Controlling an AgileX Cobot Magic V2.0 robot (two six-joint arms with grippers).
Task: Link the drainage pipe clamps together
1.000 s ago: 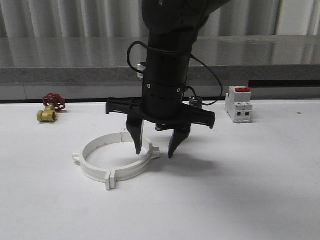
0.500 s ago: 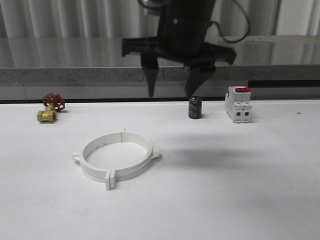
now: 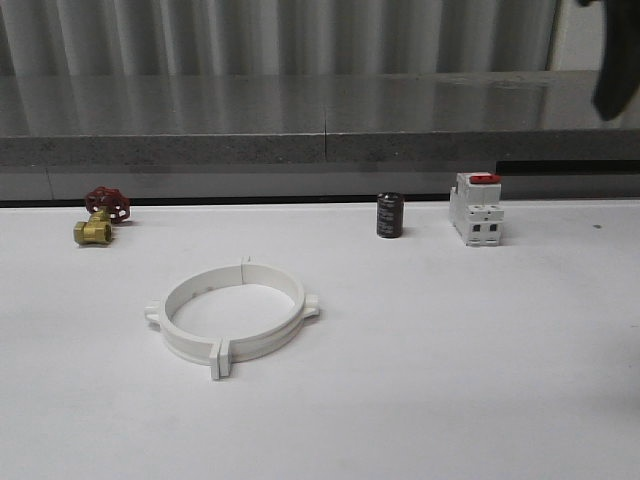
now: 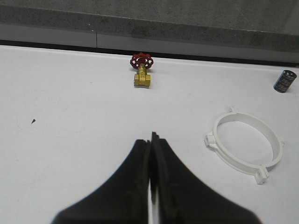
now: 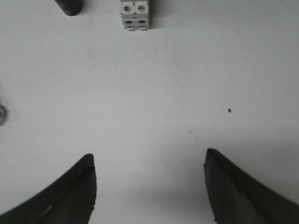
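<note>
The two white drainage pipe clamps (image 3: 233,319) lie joined as one ring on the white table, left of centre, with flat tabs meeting at front and back; the ring (image 4: 246,146) also shows in the left wrist view. My left gripper (image 4: 150,140) is shut with nothing between its fingers, hovering over bare table well to the side of the ring. My right gripper (image 5: 149,158) is open and empty above bare table, far from the ring. A dark blurred piece of the right arm (image 3: 612,70) shows at the upper right edge of the front view.
A brass valve with a red handwheel (image 3: 101,214) sits at the back left. A small black cylinder (image 3: 390,215) and a white breaker with a red top (image 3: 476,208) stand at the back right. A grey ledge (image 3: 320,150) runs behind the table.
The right arm, which stood with open fingers over the ring's right side, has lifted and swung away to the upper right. The ring stays in place.
</note>
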